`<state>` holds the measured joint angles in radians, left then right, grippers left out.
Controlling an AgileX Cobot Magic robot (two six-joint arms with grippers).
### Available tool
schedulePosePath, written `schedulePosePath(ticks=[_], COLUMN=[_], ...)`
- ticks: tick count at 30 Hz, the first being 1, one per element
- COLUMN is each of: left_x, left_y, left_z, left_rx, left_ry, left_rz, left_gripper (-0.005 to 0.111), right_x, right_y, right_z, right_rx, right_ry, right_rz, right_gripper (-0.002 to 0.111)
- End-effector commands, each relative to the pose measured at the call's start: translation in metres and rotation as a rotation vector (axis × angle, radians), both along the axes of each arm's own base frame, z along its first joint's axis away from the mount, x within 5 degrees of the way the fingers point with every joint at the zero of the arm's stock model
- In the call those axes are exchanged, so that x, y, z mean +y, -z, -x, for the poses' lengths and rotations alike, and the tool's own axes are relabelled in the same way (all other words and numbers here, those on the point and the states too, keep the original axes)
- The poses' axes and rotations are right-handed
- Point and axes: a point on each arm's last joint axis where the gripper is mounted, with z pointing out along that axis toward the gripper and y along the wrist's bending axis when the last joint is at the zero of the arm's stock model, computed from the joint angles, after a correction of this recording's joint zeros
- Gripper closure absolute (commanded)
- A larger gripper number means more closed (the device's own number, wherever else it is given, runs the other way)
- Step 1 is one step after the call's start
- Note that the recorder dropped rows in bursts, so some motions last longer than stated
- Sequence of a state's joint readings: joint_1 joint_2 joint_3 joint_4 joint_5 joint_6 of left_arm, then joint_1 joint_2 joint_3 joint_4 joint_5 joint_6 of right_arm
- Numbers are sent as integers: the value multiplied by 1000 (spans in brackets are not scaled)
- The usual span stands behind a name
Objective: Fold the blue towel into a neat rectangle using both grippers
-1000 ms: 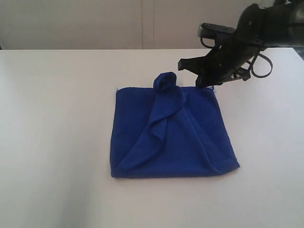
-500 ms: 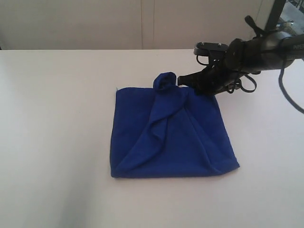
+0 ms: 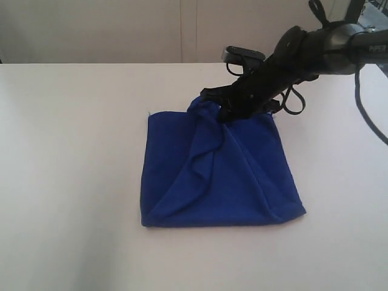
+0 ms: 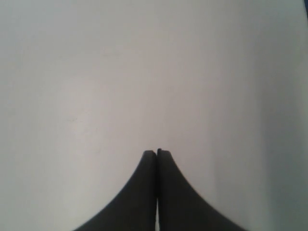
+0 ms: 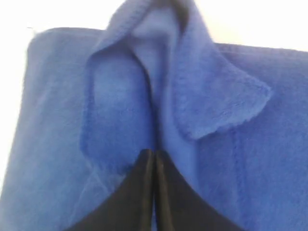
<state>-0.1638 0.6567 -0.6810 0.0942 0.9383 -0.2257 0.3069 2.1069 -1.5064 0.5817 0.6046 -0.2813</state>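
My right arm reads matte black, a rounded tube with pale lettering (too small to read) and thin black cables looping off. Right tool black as well; left tool shows two dark curved tapering fingers.

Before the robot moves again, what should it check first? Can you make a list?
1. Neat fold: not ok. The blue towel has a bunched ridge up its middle.
2. Reach: ok. The right gripper has its tips at that ridge.
3. Grip: not ok. Its jaws are shut with no cloth seen between them.
4. Helper arm: not ok. The left gripper is shut over bare table, away from the towel.
5. Towel fully on the table: ok.
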Motion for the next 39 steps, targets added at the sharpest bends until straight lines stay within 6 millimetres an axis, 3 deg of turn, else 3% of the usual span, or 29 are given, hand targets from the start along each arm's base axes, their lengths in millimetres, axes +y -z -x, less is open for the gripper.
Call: schedulePosePath(ticks=[1,6,8,13,18,24,32,39], left_x=[0,0,0,0,0,0,0,0], left_y=[2,2,2,2,2,2,1,2], left_z=[2,2,2,2,2,2,2,2], left_rx=[13,13,13,13,13,13,10,12], left_ry=[-3,-3,-3,-3,-3,-3,-3,-3], left_rz=[4,4,4,4,4,4,4,4], left_gripper=[107,107,107,107,107,107,107,107], right_x=[3,2,-4,-38,-68,-57,-46,-25], right_y=[-14,-8,-17,-45,-33,3,26,28], right_z=[7,4,1,-9,-18,-28,-32,-28], right_rx=[4,-8,-47,-119,-108,-103,-26,8], right_ry=[-79,-82,-60,78,108,129,236,239], right_rz=[-1,8,6,-24,9,16,-112,-172], right_gripper=[108,108,108,108,108,105,71,70])
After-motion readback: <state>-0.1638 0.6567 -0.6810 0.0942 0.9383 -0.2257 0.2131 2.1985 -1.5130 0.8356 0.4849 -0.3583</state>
